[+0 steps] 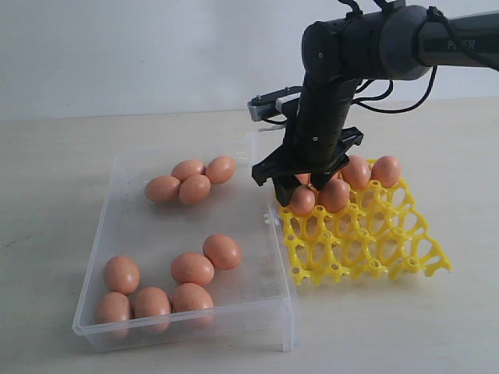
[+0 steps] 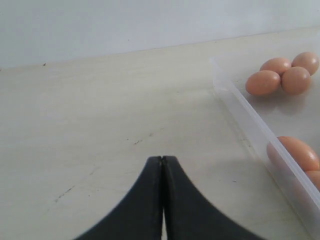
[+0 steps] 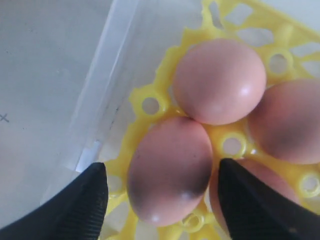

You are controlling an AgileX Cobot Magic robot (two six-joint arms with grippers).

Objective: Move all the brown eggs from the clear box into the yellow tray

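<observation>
Left gripper (image 2: 162, 170): black fingers pressed flat together, no gap and nothing between them, poised over bare table (image 2: 100, 125). Table surface is pale beige and matte, with a few faint dark scuffs and hairline scratches. At the back it meets a plain white wall (image 1: 117, 54) along a straight seam. The clear box (image 1: 100, 234) sits flat on the table near that gripper, its low transparent walls and floor showing the beige through. Ten brown eggs (image 1: 194, 189) lie in it: four bunched and touching at the far side, six nearer the front, three of them in a row against the near wall. Right of the box, tight against its right wall (touching or just apart, cannot tell), lies the yellow tray (image 1: 374, 241), an openwork lattice flat on the table. At least four more brown eggs sit in cups along its far rows. A black arm (image 1: 390, 39) enters from the upper right and bends down. The right gripper (image 1: 301, 188) hangs over the tray's far-left corner with jaws wide, straddling one egg seated in its cup. The right wrist view shows yellow lattice between one finger and the shell; the other finger is close, contact unclear.
</observation>
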